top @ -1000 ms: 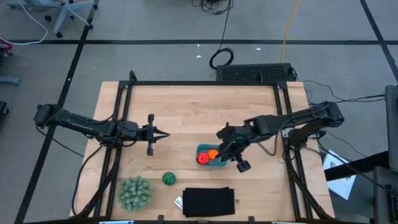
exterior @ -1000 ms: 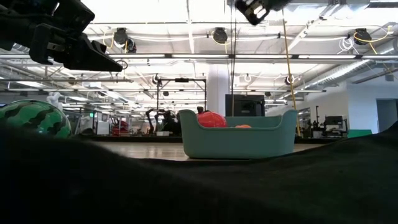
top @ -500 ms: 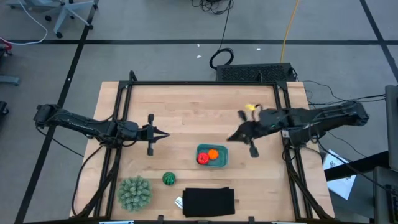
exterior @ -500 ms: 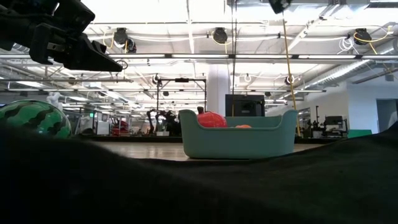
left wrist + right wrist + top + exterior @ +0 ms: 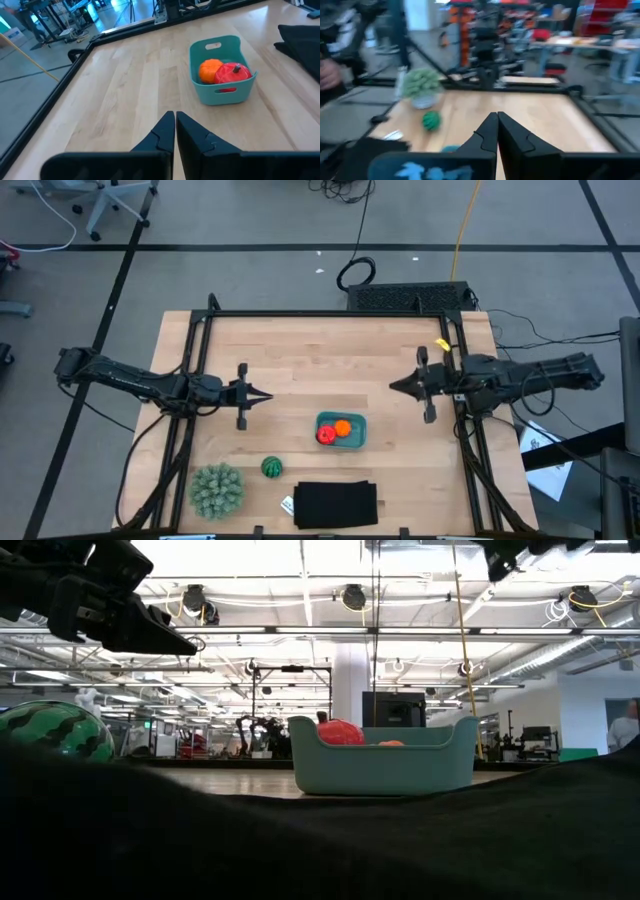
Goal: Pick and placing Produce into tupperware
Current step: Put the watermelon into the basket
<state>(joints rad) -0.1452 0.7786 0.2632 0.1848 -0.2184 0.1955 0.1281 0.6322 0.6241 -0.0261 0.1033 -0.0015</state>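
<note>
One teal tupperware (image 5: 341, 430). Three produce pieces: one red fruit (image 5: 326, 436), one orange ball (image 5: 343, 427), one dark green striped ball (image 5: 271, 468). One pale green spiky ball (image 5: 216, 490). One flat black rectangle (image 5: 336, 504). One wooden table (image 5: 300, 360).

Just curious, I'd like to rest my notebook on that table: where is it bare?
Bare wood spans the far half, beyond both arms. The teal container is near the middle, and the near edge is crowded: green striped ball, spiky ball, black rectangle.
</note>
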